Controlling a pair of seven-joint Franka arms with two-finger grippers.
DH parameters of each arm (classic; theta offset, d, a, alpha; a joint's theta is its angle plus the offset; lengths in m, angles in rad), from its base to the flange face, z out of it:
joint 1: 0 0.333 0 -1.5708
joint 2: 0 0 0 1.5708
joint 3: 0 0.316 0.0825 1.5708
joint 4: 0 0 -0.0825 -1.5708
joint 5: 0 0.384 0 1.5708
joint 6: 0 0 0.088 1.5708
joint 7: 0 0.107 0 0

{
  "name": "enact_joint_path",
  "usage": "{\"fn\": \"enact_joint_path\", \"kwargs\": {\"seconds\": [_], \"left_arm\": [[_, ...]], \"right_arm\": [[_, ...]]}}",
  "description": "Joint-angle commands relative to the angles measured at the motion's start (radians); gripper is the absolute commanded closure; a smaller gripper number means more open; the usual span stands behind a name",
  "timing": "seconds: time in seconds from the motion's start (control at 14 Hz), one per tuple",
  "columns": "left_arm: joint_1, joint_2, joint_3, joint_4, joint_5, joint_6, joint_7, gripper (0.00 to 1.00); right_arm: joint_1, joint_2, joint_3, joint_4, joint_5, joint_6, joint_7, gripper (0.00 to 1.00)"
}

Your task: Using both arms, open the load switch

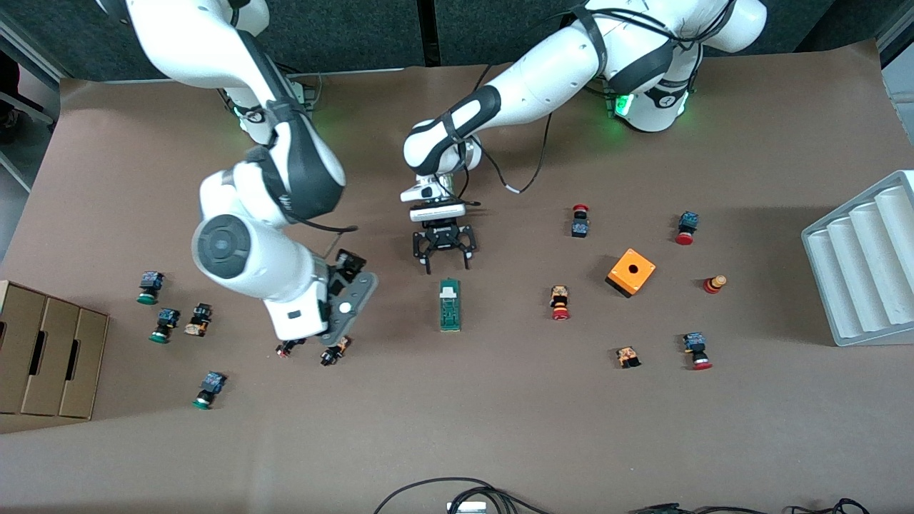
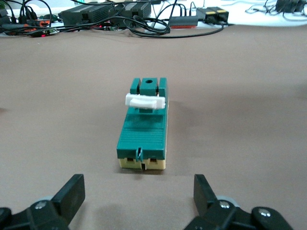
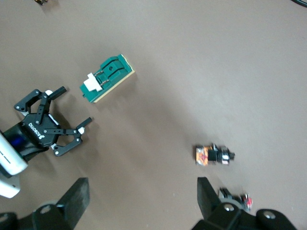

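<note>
The brown-covered table (image 1: 500, 428) carries everything here. Two white arms reach over it from their bases. The right arm (image 1: 250, 235) comes down toward the right arm's end of the table, and the left arm (image 1: 528, 86) stretches in to the middle.

At the left arm's end of the table sits a grey ribbed tray (image 1: 864, 271), and at the right arm's end a cardboard box (image 1: 50, 357) with three sections.

The right gripper (image 1: 341, 314) hangs over two small push buttons (image 1: 334, 351), its fingers spread wide with nothing between them; in the right wrist view the two buttons lie just past its fingertips (image 3: 79, 194).

The left gripper (image 1: 444, 251) is low over the table, jaws wide and empty. The load switch (image 1: 450, 305) lies flat on the table just in front of its fingertips, clear of them, on the side nearer the front camera. In the left wrist view the switch (image 2: 144, 127) points lengthwise away from the gripper, its pale end toward the fingers (image 2: 72, 191) and its white lever piece (image 2: 145, 101) toward the other end. The lever seems raised above the green body, though the angle leaves this unsure.

An orange cube (image 1: 631, 272) with a hole stands well off from the left gripper, toward the left arm's end. Red-capped buttons (image 1: 560, 303) are scattered around the cube, green-capped ones (image 1: 148, 287) near the box.
</note>
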Motion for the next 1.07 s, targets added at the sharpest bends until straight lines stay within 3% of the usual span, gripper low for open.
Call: {"fn": "enact_joint_path", "kwargs": {"seconds": [0.0, 0.21, 1.0], "left_arm": [[-0.003, -0.058, 0.001, -0.005, -0.1, 0.007, 0.127, 0.0], [-0.003, -0.102, 0.0, 0.0, -0.198, 0.007, 0.243, 0.0], [0.036, -0.234, 0.004, 0.061, -0.559, -0.004, 0.979, 0.0]], "right_arm": [[-0.045, -0.097, 0.013, -0.015, -0.011, -0.092, 0.089, 0.0], [-0.12, -0.154, 0.013, -0.015, -0.008, -0.138, 0.153, 0.0], [-0.399, -0.255, 0.01, 0.004, -0.011, -0.31, 0.147, 0.0]]}}
